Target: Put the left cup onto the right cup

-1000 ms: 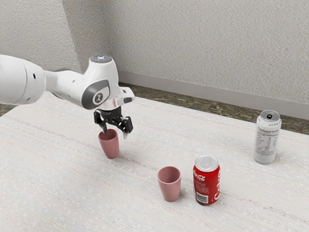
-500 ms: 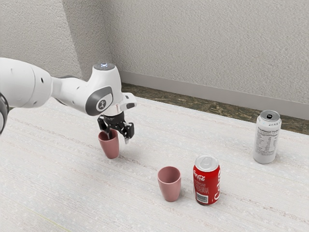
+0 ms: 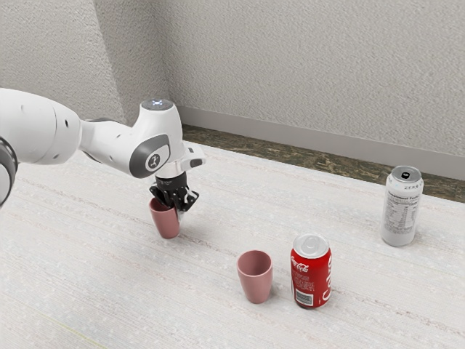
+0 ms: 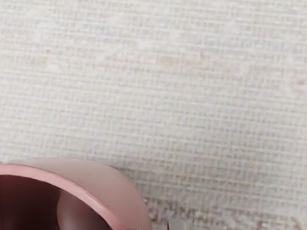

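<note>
Pink left cup (image 3: 166,222) stands just beneath the hand (image 3: 175,205).

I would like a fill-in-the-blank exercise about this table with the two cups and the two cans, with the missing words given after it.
1. The left cup and the right cup are both ___ in colour.
2. The gripper is at the rim of the ___ cup.
3. The red can stands close beside the ___ cup.
4. The silver can is not lying down; it stands ___.

Missing words: pink; left; right; upright.
</note>
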Motion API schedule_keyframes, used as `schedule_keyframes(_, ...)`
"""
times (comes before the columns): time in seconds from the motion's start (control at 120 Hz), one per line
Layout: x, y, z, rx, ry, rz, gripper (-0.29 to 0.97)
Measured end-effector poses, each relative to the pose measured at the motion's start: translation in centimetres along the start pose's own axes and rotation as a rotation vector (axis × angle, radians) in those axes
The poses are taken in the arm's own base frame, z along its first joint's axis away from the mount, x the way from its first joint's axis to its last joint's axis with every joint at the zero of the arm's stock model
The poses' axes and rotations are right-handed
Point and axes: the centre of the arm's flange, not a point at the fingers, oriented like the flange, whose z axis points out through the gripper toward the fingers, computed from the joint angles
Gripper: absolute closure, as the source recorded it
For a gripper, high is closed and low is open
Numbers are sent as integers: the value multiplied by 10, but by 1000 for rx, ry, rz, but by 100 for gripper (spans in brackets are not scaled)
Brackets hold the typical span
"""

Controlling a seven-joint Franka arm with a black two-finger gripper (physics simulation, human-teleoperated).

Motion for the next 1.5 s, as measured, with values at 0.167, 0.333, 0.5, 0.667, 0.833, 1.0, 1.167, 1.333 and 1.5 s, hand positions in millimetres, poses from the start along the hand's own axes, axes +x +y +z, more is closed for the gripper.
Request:
schedule_keyframes(0.167,0,0,-2,1,3,0,76)
schedule_keyframes(0.333,6,3,-19,3,14,0,77)
schedule_keyframes(0.5,16,24,-52,-7,18,23,78)
schedule_keyframes(0.667,11,61,-92,-17,24,68,78)
schedule_keyframes(0.833,-3,98,-126,-7,35,109,78)
schedule_keyframes(1.0,-22,135,-141,9,25,138,78)
schedule_keyframes(1.167,-38,168,-148,34,26,151,78)
schedule_keyframes(1.333,-52,201,-161,45,48,152,78)
schedule_keyframes(1.5,-68,228,-167,49,50,133,78)
